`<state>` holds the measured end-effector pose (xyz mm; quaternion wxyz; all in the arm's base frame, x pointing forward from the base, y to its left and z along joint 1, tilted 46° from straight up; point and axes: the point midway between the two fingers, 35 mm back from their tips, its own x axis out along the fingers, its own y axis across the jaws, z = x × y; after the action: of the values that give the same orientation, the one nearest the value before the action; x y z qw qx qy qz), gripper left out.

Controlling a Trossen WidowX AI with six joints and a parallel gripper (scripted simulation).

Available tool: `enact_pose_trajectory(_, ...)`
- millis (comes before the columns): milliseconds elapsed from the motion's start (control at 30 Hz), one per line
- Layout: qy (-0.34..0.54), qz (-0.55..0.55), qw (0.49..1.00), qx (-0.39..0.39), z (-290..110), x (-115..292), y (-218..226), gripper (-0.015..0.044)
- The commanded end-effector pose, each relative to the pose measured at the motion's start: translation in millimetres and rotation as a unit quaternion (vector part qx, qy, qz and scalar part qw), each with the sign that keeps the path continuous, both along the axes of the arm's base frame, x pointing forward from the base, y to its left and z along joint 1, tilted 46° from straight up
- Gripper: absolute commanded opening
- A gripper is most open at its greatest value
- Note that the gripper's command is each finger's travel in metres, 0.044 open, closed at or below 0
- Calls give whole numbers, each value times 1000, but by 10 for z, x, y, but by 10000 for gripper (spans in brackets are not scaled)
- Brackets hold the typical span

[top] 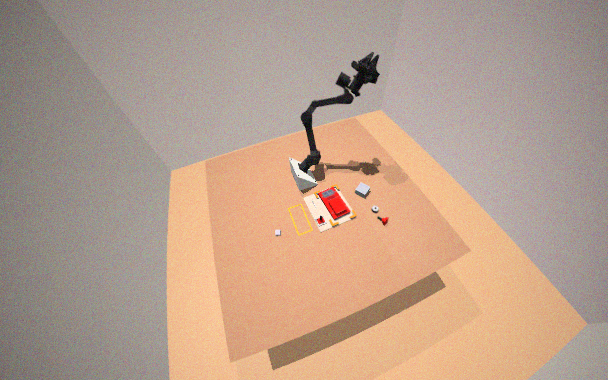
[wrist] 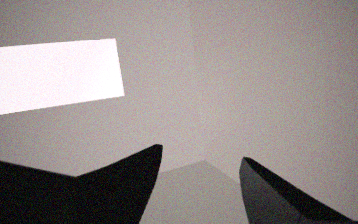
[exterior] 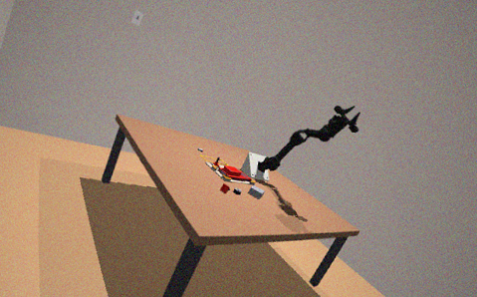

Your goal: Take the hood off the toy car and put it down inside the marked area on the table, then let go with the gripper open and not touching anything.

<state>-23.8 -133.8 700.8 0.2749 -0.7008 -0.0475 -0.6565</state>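
Note:
The red toy car [top: 334,202] [exterior: 233,172] lies on a pale base board [top: 313,204] [exterior: 217,168] in the middle of the table, its red hood still on it. The marked area is a yellow outlined rectangle [top: 292,220] [exterior: 205,157] just left of the board. My gripper [top: 372,58] [exterior: 351,114] [wrist: 201,158] is raised high above the back of the table, pointing up and away at the wall, far from the car. Its fingers stand apart with nothing between them; the wrist view shows only wall and ceiling.
A grey block [top: 363,189] [exterior: 256,192], a small grey ring [top: 375,209] [exterior: 237,191] and a small red piece [top: 383,219] [exterior: 224,188] lie right of the car. A small white cube [top: 277,232] [exterior: 200,149] lies left of the marked area. The arm's base [top: 301,175] [exterior: 254,163] stands behind the board.

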Motion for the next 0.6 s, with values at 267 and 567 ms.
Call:
enact_pose_trajectory(267,53,-169,970,-166,143,320,990,440)
enact_pose_trajectory(567,92,-282,926,-235,109,646,1475,440)
